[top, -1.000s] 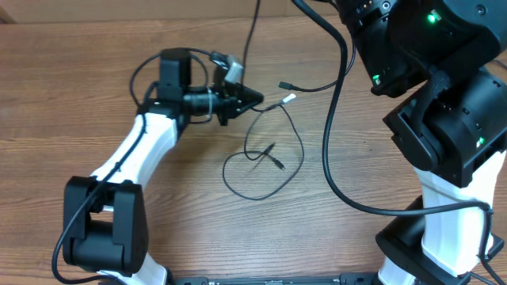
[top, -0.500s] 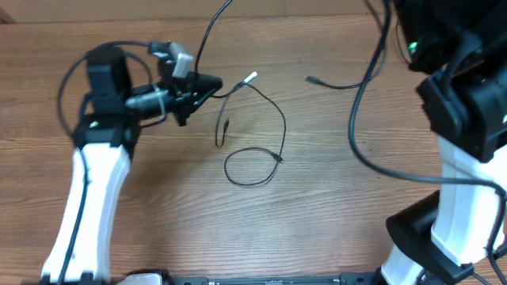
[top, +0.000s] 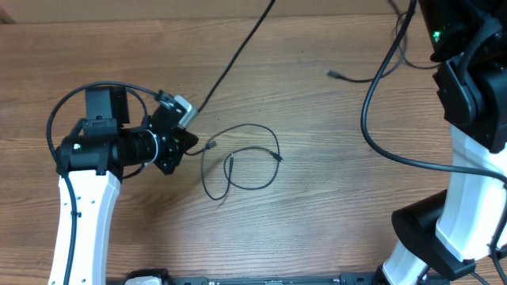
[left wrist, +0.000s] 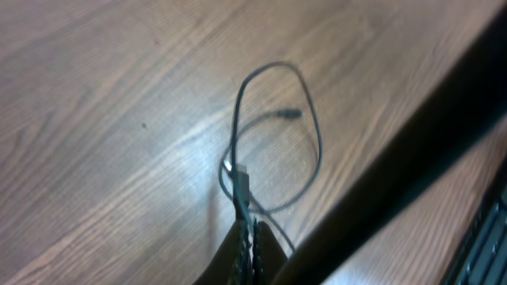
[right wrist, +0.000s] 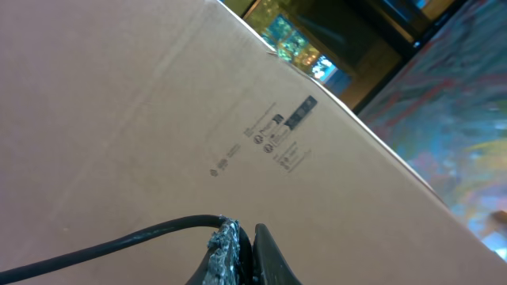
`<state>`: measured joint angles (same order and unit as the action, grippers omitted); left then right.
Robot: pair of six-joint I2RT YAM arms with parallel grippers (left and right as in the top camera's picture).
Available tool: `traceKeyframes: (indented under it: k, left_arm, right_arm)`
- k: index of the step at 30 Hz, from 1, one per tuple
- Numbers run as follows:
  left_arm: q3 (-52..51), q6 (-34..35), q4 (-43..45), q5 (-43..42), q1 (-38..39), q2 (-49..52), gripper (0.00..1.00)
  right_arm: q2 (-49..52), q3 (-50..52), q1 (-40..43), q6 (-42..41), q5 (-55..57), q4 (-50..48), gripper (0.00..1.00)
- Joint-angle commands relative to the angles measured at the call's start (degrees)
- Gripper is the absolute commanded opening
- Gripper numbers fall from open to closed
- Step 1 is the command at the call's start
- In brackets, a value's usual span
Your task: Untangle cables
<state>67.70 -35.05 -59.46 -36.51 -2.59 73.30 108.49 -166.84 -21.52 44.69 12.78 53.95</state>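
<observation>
- The left arm (top: 87,198) reaches in from the near left, wrist bent rightward, low over the table (top: 333,206).
- The left gripper (left wrist: 247,233) has its jaws together, pinching the black cord that runs up to the right gripper, near its plug, about to let go of it.
- The looped cable lies mid-table, just right of that gripper, one plug (top: 278,157) on the right.
- A second plug (top: 333,75) lies far right.
- The right gripper (right wrist: 242,249), outside the overhead view, is clamped on a black cord (right wrist: 142,236) and faces a cardboard box (right wrist: 119,95); probably it holds that strand apart.
</observation>
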Motion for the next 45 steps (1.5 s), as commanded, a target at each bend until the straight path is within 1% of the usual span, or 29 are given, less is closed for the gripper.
traceKeyframes:
  k: [1, 3, 5, 7, 10, 14, 16, 18, 20, 21, 22, 23, 24, 26, 29, 37, 39, 41, 43, 45]
  left_arm:
    - [0.0, -4.0, -1.0, 4.0, 0.0, 0.1, 0.04]
    - [0.0, -4.0, -1.2, 7.0, 0.0, 0.1, 0.04]
    - [0.0, -2.8, -0.9, 10.7, 0.0, 0.1, 0.04]
    - [0.0, -0.7, 0.5, 12.1, 0.0, 0.1, 0.04]
    - [0.0, 0.8, 3.5, 12.0, 0.0, 0.1, 0.04]
    - [0.0, 5.5, 9.6, 11.1, 0.0, 0.1, 0.04]
    - [0.0, 7.2, 12.8, 8.7, 0.0, 0.1, 0.04]
    - [0.0, 8.3, 16.1, 4.7, 0.0, 0.1, 0.04]
    - [0.0, 8.5, 19.4, -0.5, 0.1, 0.1, 0.18]
    - [0.0, 8.5, 20.6, -2.3, 0.2, 0.2, 0.21]
    - [0.0, 8.5, 21.9, -3.7, 0.6, 0.2, 0.27]
    - [0.0, 8.5, 22.8, -4.3, 1.1, 0.3, 0.43]
    - [0.0, 8.5, 23.8, -4.5, 1.7, 0.5, 1.00]
    - [0.0, 8.5, 25.0, -4.4, 3.1, 1.0, 0.99]
    - [0.0, 8.5, 25.6, -4.4, 5.0, 2.4, 1.00]
    - [0.0, 8.5, 26.1, -4.8, 8.1, 7.7, 1.00]
    - [0.0, 8.3, 25.9, -7.5, 8.2, 8.5, 0.99]
    - [0.0, 5.3, 25.6, -13.4, 8.2, 8.7, 1.00]
    - [0.0, 2.8, 25.7, -17.2, 8.2, 8.7, 1.00]
    - [0.0, 2.9, 26.4, -17.1, 8.2, 8.7, 0.99]
  right_arm:
    - [-1.2, -0.3, 0.7, -1.2, 1.1, -1.1, 0.04]
    - [-1.2, -0.3, 0.7, -1.2, 1.1, -1.1, 0.04]
    - [-1.2, -0.3, 0.7, -1.2, 1.1, -1.0, 0.04]
    - [-1.2, -0.3, 0.7, -1.2, 1.1, -0.7, 0.04]
    - [-1.2, -0.3, 0.7, -1.2, 1.1, -0.1, 0.04]
    - [-1.2, -0.3, 1.0, -1.3, 1.3, 1.5, 0.04]
    - [-1.2, -0.3, 2.0, -2.6, 1.3, 2.2, 0.04]
    - [-1.2, -0.3, 3.7, -6.3, 1.3, 2.4, 0.04]
    - [-1.2, -0.3, 6.0, -10.5, 1.0, 2.9, 0.04]
    - [-1.1, -0.3, 7.0, -12.3, 0.5, 3.3, 0.04]
    - [-1.1, -0.3, 8.0, -13.8, -0.3, 3.9, 0.04]
    - [-1.1, -0.3, 9.0, -15.0, -1.9, 4.7, 0.04]
    - [-1.1, -0.3, 9.9, -15.2, -3.5, 5.4, 0.04]
    - [-1.1, -0.3, 11.5, -16.4, -5.5, 6.3, 0.04]
    - [-1.1, -0.3, 12.7, -16.9, -5.6, 6.7, 0.04]
    - [-1.1, -0.3, 12.9, -16.8, -5.6, 7.5, 0.04]
    - [-1.1, -0.3, 12.9, -16.8, -5.6, 8.3, 0.04]
    - [-1.0, -0.3, 12.9, -16.8, -5.6, 9.3, 0.04]
    - [-0.8, -0.3, 13.0, -16.8, -5.6, 10.2, 0.04]
    - [-0.6, -0.3, 13.2, -16.8, -5.5, 11.2, 0.04]
